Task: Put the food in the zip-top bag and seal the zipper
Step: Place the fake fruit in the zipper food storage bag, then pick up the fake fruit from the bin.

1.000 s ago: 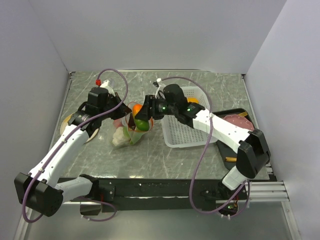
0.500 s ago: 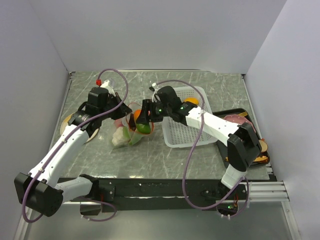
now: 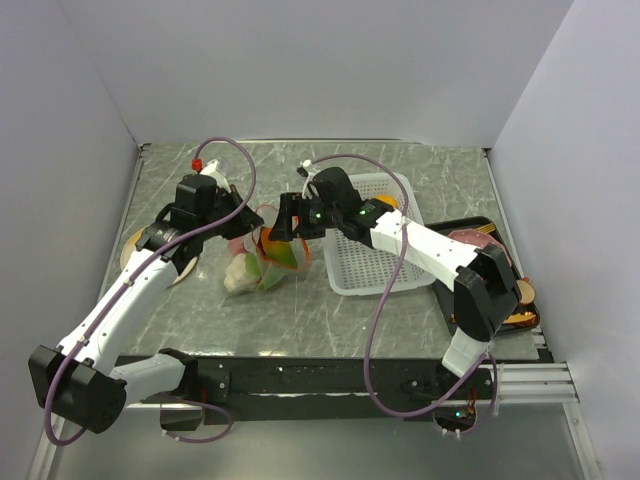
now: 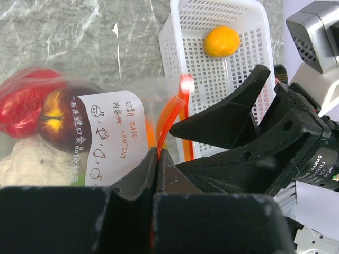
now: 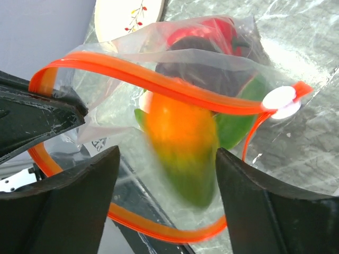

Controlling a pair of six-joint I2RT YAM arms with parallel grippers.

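The clear zip-top bag [image 3: 258, 268] stands open mid-table. My left gripper [image 4: 158, 153] is shut on its orange-red zipper [image 4: 169, 117] and holds the mouth up. My right gripper [image 5: 167, 153] is open just over the mouth, which the zipper [image 5: 159, 82] rings. The green-orange mango [image 5: 183, 143] is blurred between the spread fingers, loose, inside the mouth. The red pepper [image 4: 24, 98], dark purple ball [image 4: 61, 119] and cauliflower [image 4: 21, 166] lie in the bag. The orange [image 4: 222, 41] sits in the white basket [image 4: 233, 90].
The white basket [image 3: 370, 255] stands right of the bag, under the right arm. A dark tray [image 3: 487, 225] with the pink slab [image 3: 465, 240] is at far right. A plate [image 3: 133, 243] lies under the left arm. The zipper's white slider [image 5: 279, 99] sits at the far end.
My right gripper carried the mango left over the bag's mouth, then opened; the mango has left the jaws and drops into the bag. The left gripper kept its hold.
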